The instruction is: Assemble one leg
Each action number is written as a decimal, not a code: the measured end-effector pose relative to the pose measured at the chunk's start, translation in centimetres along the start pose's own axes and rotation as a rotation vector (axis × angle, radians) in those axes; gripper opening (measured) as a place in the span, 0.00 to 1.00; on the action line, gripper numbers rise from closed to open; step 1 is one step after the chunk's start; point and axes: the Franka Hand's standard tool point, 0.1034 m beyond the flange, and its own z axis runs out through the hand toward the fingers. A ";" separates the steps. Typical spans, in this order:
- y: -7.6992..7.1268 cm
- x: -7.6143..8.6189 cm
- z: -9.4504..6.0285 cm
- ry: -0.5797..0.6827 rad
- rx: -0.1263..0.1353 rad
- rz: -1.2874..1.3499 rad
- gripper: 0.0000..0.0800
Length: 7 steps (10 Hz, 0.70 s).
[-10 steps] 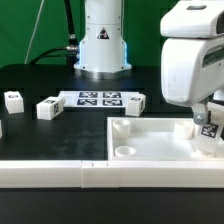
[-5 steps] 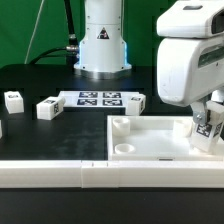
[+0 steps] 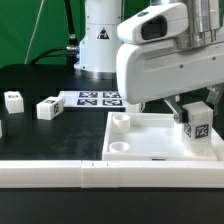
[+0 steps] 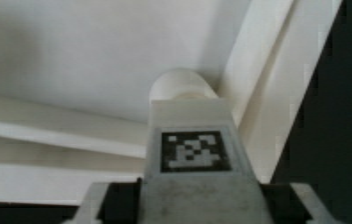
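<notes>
The pincer is clamped on a leg, its two fingers pressed against the sides of the post. The leg's black-and-white tag faces the exterior camera. In the wrist view the tag lies just ahead of the fingers and the leg's rounded end points away towards the white panel. The leg hangs over the panel's near corner on the exterior view's right; whether it touches the panel cannot be told. The panel lies on the dark tabletop, with two round sockets along its edge on the exterior view's left. Behind it is the marker board. Three more legs are loose on the tabletop: one just beside the board, and two further to the exterior view's left.
</notes>
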 end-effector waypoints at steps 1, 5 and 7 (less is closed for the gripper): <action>0.0 0.1 0.0 0.010 0.003 0.128 0.37; -0.8 -0.1 0.4 0.052 0.004 0.623 0.37; -1.1 -0.1 0.5 0.059 -0.003 0.818 0.37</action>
